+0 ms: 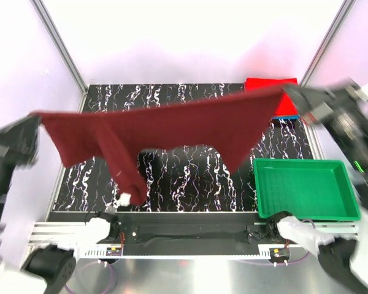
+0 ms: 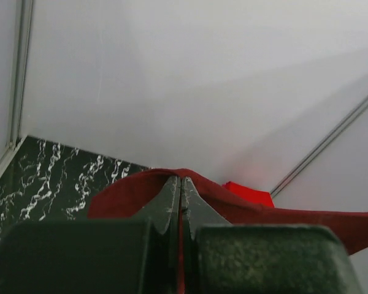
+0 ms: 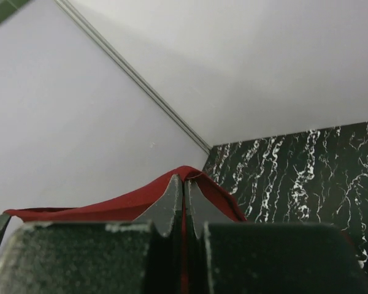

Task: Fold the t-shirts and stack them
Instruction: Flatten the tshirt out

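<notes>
From the top view, you have the maroon shirt (image 1: 172, 131) lifted off the table (image 1: 172, 184) and stretched out in the air. The left gripper (image 1: 34, 118) pinches one end at 9 o'clock and the right gripper (image 1: 289, 92) pinches the other at 2 o'clock. A sleeve hangs toward 7 o'clock. I judge this as the spreading step, ahead of any fold. Your next move calls for lowering both ends together and laying the cloth flat and square on the table, without bunching that sleeve. The red shirt (image 1: 270, 82) lies folded at 1 o'clock, on top of the blue shirt (image 1: 288, 116), of which only an edge shows. The green tray (image 1: 300, 163) sits at 4 o'clock with nothing in it.

From the left wrist, the left gripper (image 2: 180, 181) has its fingers pressed together on a maroon shirt (image 2: 119, 191) edge. The red shirt (image 2: 248, 195) sits beyond, toward 4 o'clock.

From the right wrist, the right gripper (image 3: 184, 181) is likewise clamped on the maroon shirt (image 3: 104, 209), which runs taut toward 9 o'clock. The table (image 3: 294, 165) lies at 3 o'clock.
</notes>
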